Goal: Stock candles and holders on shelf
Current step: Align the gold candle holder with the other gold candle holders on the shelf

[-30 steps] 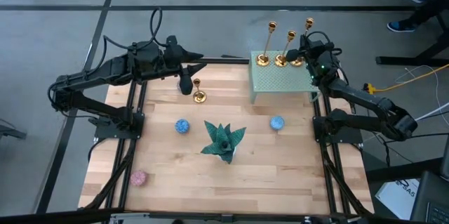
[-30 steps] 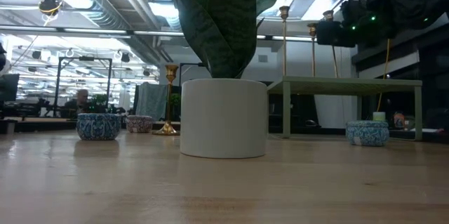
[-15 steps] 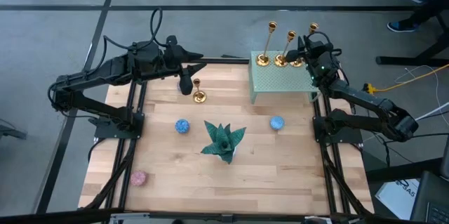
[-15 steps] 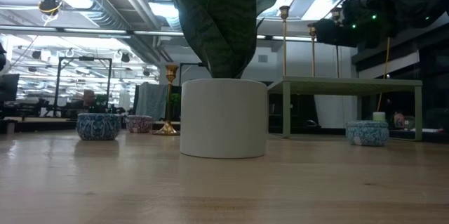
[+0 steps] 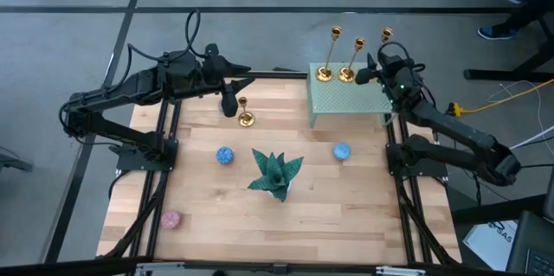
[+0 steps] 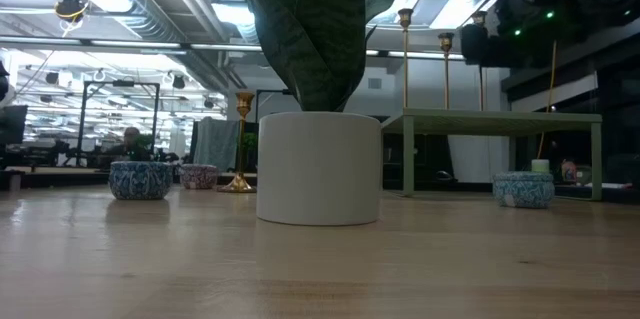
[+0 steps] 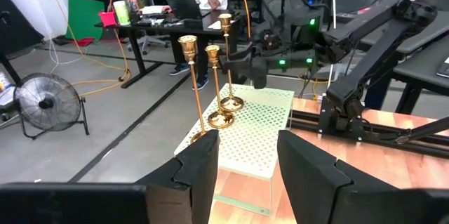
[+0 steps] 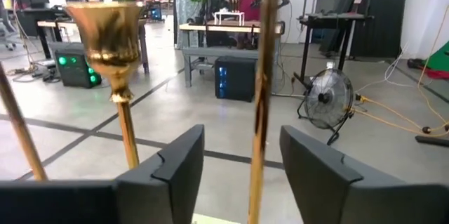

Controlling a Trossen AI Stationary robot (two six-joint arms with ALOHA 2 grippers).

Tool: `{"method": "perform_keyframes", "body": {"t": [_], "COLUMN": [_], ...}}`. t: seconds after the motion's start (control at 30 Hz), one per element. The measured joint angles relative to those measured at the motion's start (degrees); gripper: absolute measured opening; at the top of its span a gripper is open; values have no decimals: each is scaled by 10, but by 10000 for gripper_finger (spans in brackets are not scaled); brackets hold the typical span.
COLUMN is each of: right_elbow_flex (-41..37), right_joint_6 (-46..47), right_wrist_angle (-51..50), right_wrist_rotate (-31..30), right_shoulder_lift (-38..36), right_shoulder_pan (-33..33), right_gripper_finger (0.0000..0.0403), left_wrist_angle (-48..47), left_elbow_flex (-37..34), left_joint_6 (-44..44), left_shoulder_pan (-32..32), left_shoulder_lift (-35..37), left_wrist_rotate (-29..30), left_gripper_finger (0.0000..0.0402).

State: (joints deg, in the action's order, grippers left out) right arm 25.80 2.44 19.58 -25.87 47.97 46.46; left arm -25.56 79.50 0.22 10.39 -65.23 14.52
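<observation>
The right end effector (image 5: 367,74) hangs over the shelf (image 5: 351,99), fingers apart around the stem of a holder (image 5: 383,41) without clamping it; two more holders (image 5: 330,54) stand upright on the shelf's far edge; a fourth holder (image 5: 245,113) stands on the surface (image 5: 338,198) just beside the left end effector (image 5: 228,103), fingers apart and empty; two blue candles (image 5: 225,156), a pink candle (image 5: 170,219) and a plant (image 5: 275,173) sit on the surface.

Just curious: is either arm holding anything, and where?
Nothing is held. The left end effector is open and empty; a slim gold candlestick's stem stands between the right end effector's open fingers, apparently untouched.
</observation>
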Motion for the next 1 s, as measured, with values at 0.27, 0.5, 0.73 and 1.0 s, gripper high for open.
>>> {"method": "perform_keyframes", "body": {"t": [0.27,0.5,0.73,1.0], "right_elbow_flex": [0,0,0,0], "right_joint_6": [38,102,184,233], "right_wrist_angle": [-124,-213,-264,-254], "right_wrist_rotate": [16,70,162,303], "right_shoulder_lift": [-95,-185,-253,-265], "right_shoulder_pan": [0,0,0,-29], "right_gripper_finger": [230,228,225,225], "left_wrist_angle": [0,0,-6,-50], "left_elbow_flex": [0,0,0,0], "left_joint_6": [0,-16,-31,-50], "left_shoulder_pan": [0,0,0,0], "left_shoulder_lift": [0,0,0,0], "left_wrist_rotate": [0,0,0,0], "left_gripper_finger": [144,143,143,143]}}
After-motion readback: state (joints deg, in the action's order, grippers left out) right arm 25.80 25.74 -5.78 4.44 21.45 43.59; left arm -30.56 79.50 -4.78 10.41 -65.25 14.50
